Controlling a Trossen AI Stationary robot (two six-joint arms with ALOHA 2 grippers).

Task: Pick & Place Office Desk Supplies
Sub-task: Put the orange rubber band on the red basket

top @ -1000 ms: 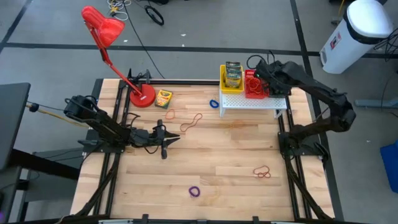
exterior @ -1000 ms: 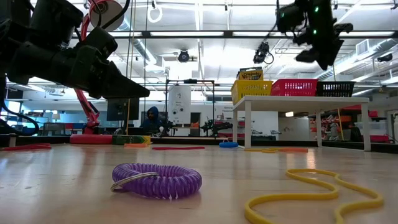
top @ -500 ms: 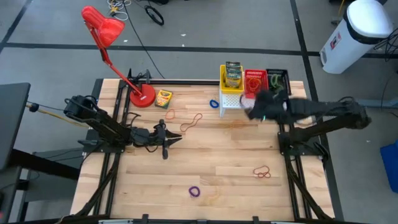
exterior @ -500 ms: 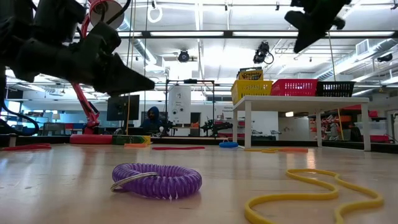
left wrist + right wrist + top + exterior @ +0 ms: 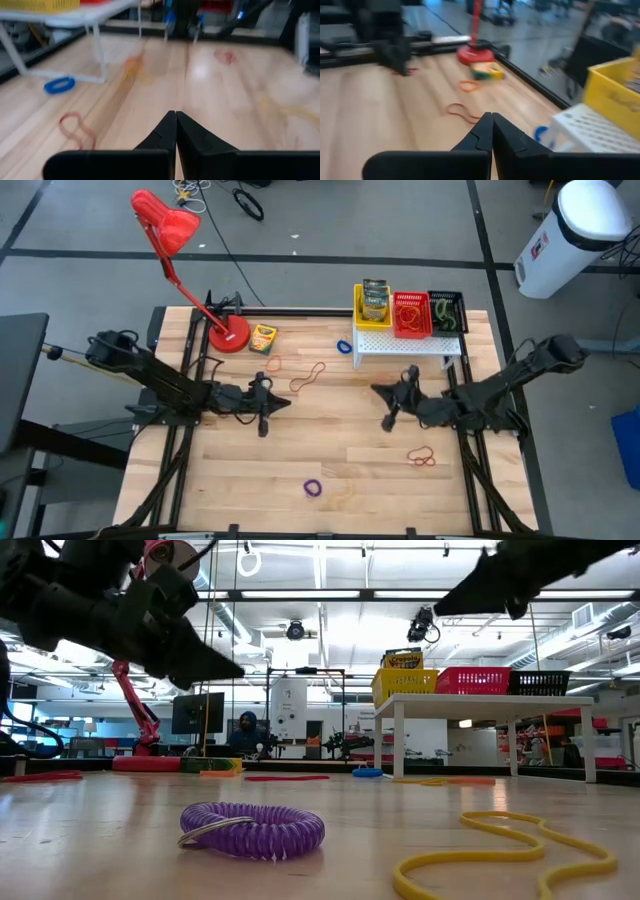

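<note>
The left gripper hangs over the wooden tabletop with its two dark fingers pressed together and holding nothing. Just ahead of its tip, toward the far edge, lie a small orange rubber-band loop and a longer twisted orange-red rubber-band loop. Farther that way a yellow-green crayon box lies flat just beside the round base of the red desk lamp.

The right gripper faces the left one across the middle of the tabletop, well apart from it, its fingers likewise pressed together and empty. Behind it stands a small white perforated shelf. On the shelf sit three mesh baskets in a row: a yellow mesh basket with a second crayon box standing in it, a red mesh basket with red loops inside, and a black mesh basket holding something green. A blue rubber-band ring lies on the tabletop just beside the shelf's leg.

Nearer the front edge from the right gripper lies a red rubber-band loop. A purple coiled band rests near the front edge between the two arms, with a thin yellow rubber-band loop just beside it.
</note>
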